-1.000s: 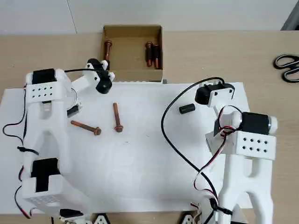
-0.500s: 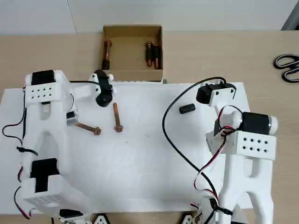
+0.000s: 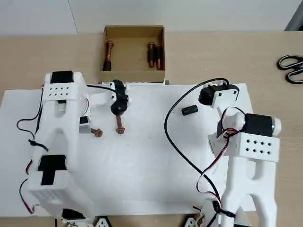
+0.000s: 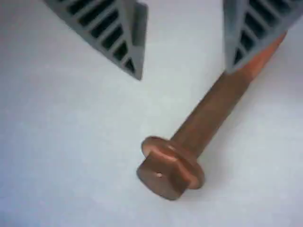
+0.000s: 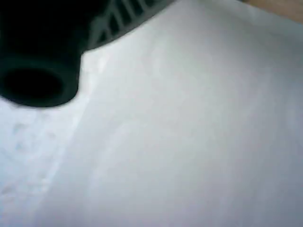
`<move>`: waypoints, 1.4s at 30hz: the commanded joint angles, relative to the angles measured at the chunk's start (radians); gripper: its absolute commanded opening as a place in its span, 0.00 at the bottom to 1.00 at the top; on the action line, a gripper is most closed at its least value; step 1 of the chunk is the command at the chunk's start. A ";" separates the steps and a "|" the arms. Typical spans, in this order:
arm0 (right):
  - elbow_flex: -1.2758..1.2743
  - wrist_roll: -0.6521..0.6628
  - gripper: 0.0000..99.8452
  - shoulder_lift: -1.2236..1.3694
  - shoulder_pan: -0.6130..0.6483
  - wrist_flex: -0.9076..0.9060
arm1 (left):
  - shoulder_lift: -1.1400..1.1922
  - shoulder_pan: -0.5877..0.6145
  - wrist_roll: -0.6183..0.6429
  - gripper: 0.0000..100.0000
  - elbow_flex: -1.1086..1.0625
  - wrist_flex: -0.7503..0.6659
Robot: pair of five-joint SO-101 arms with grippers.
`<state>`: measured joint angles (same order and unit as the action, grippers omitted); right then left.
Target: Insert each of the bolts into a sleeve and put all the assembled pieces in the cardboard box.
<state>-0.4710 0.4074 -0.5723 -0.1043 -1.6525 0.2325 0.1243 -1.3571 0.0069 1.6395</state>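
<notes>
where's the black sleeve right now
In the high view the black sleeve is over the white sheet, right of centre, between the looping black cable and the right arm.

A black cylindrical sleeve (image 5: 38, 71) lies on a white sheet (image 5: 189, 142), its open bore toward the camera. The grey ribbed end effector (image 5: 128, 16) sits just beside the sleeve, with a sliver of tan tabletop (image 5: 284, 7) well beyond.

Bright, even light from above fills the table (image 3: 246, 52) and the white sheet (image 3: 151, 170). My left arm (image 3: 52, 142) and right arm (image 3: 251, 156) cast only faint, soft-edged shadows. Below my left gripper (image 4: 183, 73) the bolt (image 4: 199, 132) lays a pale grey shadow; the sleeve (image 5: 38, 61) shows almost solid black.
</notes>
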 commanded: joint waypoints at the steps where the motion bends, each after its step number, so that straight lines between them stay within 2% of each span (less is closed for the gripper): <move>1: 0.005 -0.005 0.00 -0.030 -0.005 -0.007 | 0.029 -0.006 -0.322 0.11 0.044 0.012; 12: 0.006 -0.005 0.00 -0.025 -0.005 -0.002 | 0.193 -0.014 -0.319 0.11 0.153 0.012; 22: 0.006 -0.005 0.00 -0.030 -0.005 -0.002 | 0.301 -0.048 -0.288 0.11 0.165 0.014; 30: 0.012 -0.005 0.00 -0.033 -0.005 -0.008 | 0.342 -0.075 -0.226 0.01 0.166 0.061; 33: 0.014 -0.005 0.00 -0.035 -0.002 -0.008 | 0.302 -0.092 -0.178 0.00 0.166 0.112; 39: 0.014 -0.006 0.00 -0.056 0.071 -0.013 | 0.103 -0.124 -0.063 0.00 0.160 0.114; 42: 0.018 -0.008 0.00 -0.139 0.105 -0.041 | -0.011 -0.153 0.034 0.00 0.159 0.114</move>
<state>-0.4710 0.4074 -0.6291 -0.0292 -1.6678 0.3736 -0.0046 -1.3311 0.1557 1.7223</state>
